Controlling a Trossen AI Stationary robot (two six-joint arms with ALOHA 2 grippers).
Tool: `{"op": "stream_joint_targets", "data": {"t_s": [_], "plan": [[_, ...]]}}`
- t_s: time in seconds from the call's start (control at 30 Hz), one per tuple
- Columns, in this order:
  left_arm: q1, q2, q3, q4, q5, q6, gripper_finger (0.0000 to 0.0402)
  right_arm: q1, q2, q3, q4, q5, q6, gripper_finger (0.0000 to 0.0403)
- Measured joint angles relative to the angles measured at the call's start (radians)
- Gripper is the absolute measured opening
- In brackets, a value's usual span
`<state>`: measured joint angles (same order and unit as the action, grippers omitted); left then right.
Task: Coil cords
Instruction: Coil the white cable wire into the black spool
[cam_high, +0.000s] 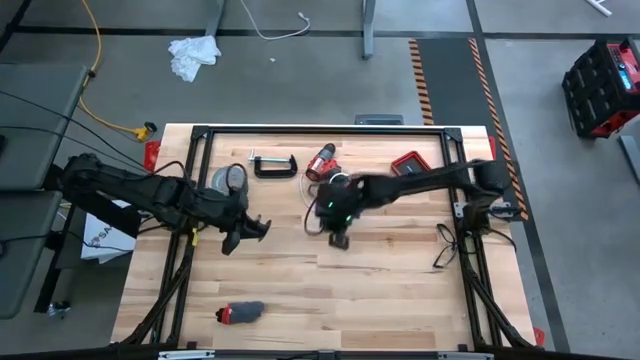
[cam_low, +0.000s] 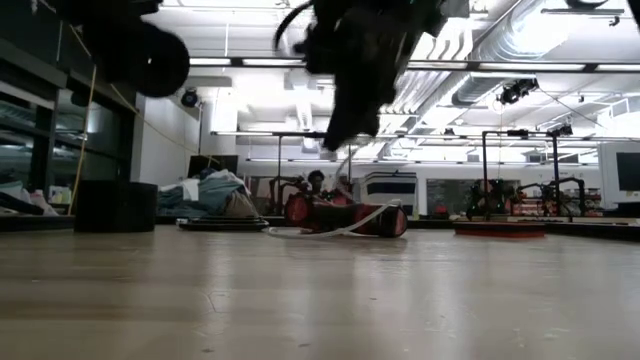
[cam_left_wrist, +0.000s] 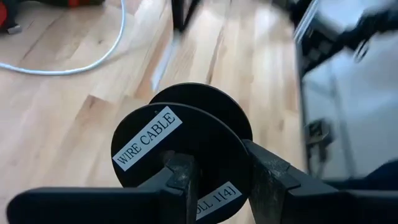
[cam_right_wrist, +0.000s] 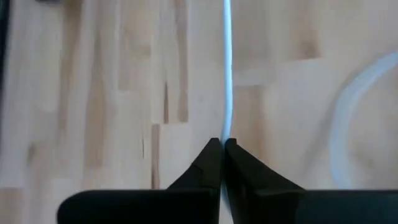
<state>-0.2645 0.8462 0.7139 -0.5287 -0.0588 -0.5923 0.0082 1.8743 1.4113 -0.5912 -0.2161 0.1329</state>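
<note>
A thin white cable (cam_right_wrist: 226, 74) runs from a loop on the table (cam_low: 330, 232) up to my right gripper (cam_high: 340, 238), which is shut on it above the table's middle. More of the cable curves over the wood (cam_left_wrist: 93, 62). To the left, my left gripper (cam_high: 245, 230) is shut on a black spool (cam_left_wrist: 186, 137) with a white label reading "WIRE CABLE", held clear of the table. Whether the cable is joined to the spool does not show. My left gripper has the spool's near flange (cam_left_wrist: 214, 149) between its two fingers; one finger (cam_left_wrist: 180, 180) lies over the labelled face and the other (cam_left_wrist: 267, 177) stands at the flange's rim. The spool is lifted clear of the table, its labelled face toward the wrist. My right gripper pinches the white cable (cam_right_wrist: 224, 134) between its two fingertips, slanting down from above. The cable runs straight on from the tips along the line of the fingers. In the low view it hangs below the gripper (cam_low: 345, 165) with its lower part on the table.
At the table's far side stand a grey tape roll (cam_high: 230, 178), a black clamp (cam_high: 272, 165), a red drill (cam_high: 322, 162) and a red box (cam_high: 410, 165). A small red and grey thing (cam_high: 240, 313) lies near the front edge. A black frame (cam_high: 320, 129) borders the table.
</note>
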Motion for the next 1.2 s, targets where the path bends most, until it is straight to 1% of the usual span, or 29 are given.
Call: {"op": "stream_joint_targets", "data": {"t_s": [0.07, 0.13, 0.2, 0.3, 0.33, 0.4, 0.47, 0.6, 0.63, 0.77, 1.0, 1.2], "plan": [[-0.006, 0.044, 0.0, -0.002, 0.012, 0.076, 0.0093, -0.004, -0.054, -0.001, -0.064, -0.002, 0.004, 0.0001], [-0.006, 0.091, 0.0, 0.029, 0.063, 0.16, 0.0093, 0.003, -0.107, -0.005, -0.115, -0.008, 0.041, 0.0001], [0.003, 0.152, 0.0, 0.076, 0.167, 0.236, 0.0093, 0.012, -0.163, 0.0, -0.128, -0.019, 0.079, 0.0001], [0.021, 0.261, 0.0, 0.117, 0.335, 0.309, 0.0093, 0.029, -0.2, 0.001, -0.15, 0.013, 0.121, 0.0001], [0.029, 0.3, 0.0, 0.121, 0.37, 0.328, 0.0093, 0.035, -0.199, 0.0, -0.149, 0.03, 0.137, 0.0001], [0.042, 0.382, 0.0, 0.132, 0.411, 0.366, 0.0093, 0.052, -0.198, -0.003, -0.154, 0.03, 0.17, 0.0001], [0.061, 0.463, -0.001, 0.146, 0.462, 0.39, 0.0093, 0.072, -0.197, -0.001, -0.144, 0.024, 0.188, 0.0], [0.092, 0.587, -0.001, 0.235, 0.643, 0.367, 0.0093, 0.112, -0.185, -0.001, -0.127, 0.024, 0.219, 0.0], [0.096, 0.609, -0.001, 0.25, 0.672, 0.35, 0.0093, 0.119, -0.185, -0.001, -0.124, 0.024, 0.229, 0.0], [0.101, 0.648, 0.008, 0.234, 0.682, 0.307, 0.0106, 0.137, -0.185, -0.001, -0.124, 0.025, 0.234, 0.0], [0.109, 0.641, 0.01, 0.235, 0.65, 0.269, 0.0161, 0.145, -0.185, -0.001, -0.121, 0.04, 0.228, 0.0], [0.135, 0.635, 0.01, 0.226, 0.636, 0.212, 0.0195, 0.145, -0.185, 0.0, -0.115, 0.031, 0.205, 0.0]]}}
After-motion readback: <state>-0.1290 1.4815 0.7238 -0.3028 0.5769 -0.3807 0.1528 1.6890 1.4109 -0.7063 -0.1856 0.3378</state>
